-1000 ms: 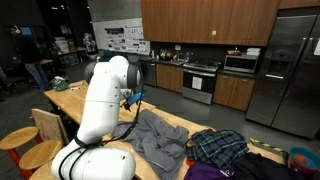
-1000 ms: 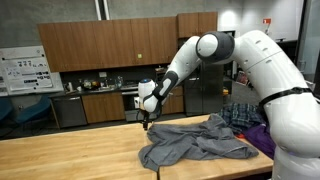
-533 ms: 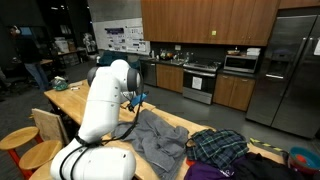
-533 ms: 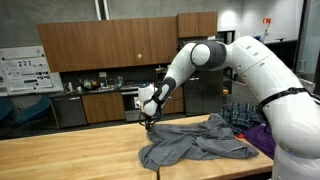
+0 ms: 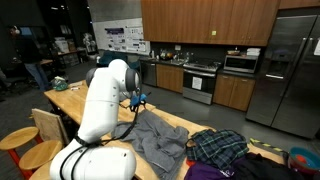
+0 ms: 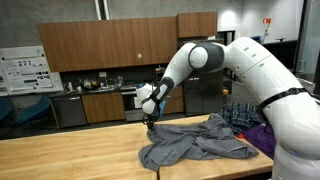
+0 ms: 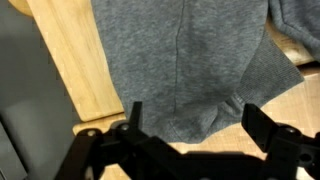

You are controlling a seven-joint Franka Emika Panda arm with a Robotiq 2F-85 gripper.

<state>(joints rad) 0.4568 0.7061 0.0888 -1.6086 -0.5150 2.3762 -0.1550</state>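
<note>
Wooden table [image 6: 60, 155], read left to right. In an exterior view the gripper [image 6: 150, 121] points down over the left end of a grey garment [image 6: 195, 140], which lies crumpled across the right half of the table and reaches toward its near edge. That view does not show the jaw gap or any contact. The wrist view does: both fingers [image 7: 135, 115] stand spread wide with nothing clamped between them, and the grey fabric's folded hem lies directly beneath, beside a strip of bare tabletop on the left. At the table's right end a plaid cloth [image 6: 243, 115] and a purple cloth [image 6: 264, 137] lie against the garment. In an exterior view from behind the arm, the gripper is visible just past the robot's body, and both exterior views show the garment's length toward the plaid cloth.
</note>
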